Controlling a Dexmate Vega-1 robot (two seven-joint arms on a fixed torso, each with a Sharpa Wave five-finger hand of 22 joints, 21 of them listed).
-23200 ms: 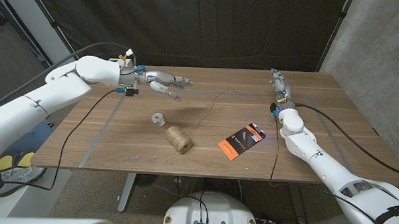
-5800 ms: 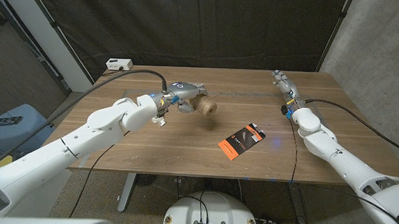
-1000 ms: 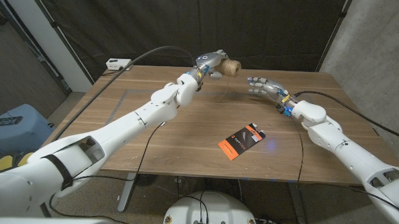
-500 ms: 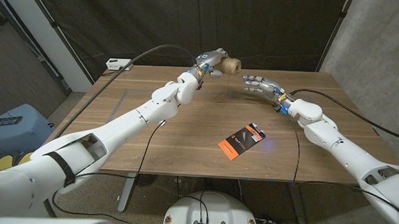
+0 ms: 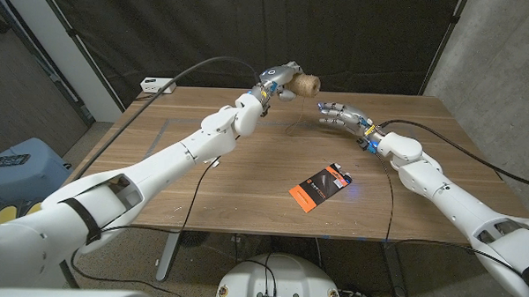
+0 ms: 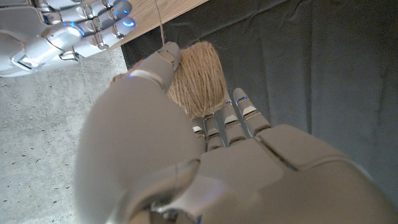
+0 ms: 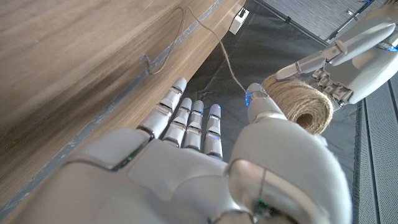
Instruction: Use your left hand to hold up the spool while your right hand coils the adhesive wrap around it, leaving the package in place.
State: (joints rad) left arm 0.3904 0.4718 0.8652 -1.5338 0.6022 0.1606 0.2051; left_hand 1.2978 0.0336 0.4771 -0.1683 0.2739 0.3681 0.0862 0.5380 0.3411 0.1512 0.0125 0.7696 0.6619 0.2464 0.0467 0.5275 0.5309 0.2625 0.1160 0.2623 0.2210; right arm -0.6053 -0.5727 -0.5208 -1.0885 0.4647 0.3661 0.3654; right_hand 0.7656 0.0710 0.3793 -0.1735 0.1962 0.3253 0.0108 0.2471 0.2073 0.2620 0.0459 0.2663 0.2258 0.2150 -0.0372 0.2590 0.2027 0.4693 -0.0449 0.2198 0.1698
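Head view: the spool of brown twine is being held up above the far part of the wooden table by the left hand, which is gripping it at one end. The right hand is being presented just beside the spool, fingers spread and nothing held. A loose strand is hanging from the spool toward the table. The orange and black package is lying flat nearer the front edge, well apart from both hands.

Left wrist view: the spool is being clamped between the thumb and the fingers of the left hand. The strand is running off toward the table. The right hand is being shown close by, empty.

Right wrist view: the right hand is being held part open, with the strand passing near its fingertips but not being gripped. The spool is being held by the left hand.

Judged step: the lift is done and the coiling is not yet begun. The next move calls for the strand to be pinched by the right hand and carried around the spool while the spool is kept raised and the package is left untouched.
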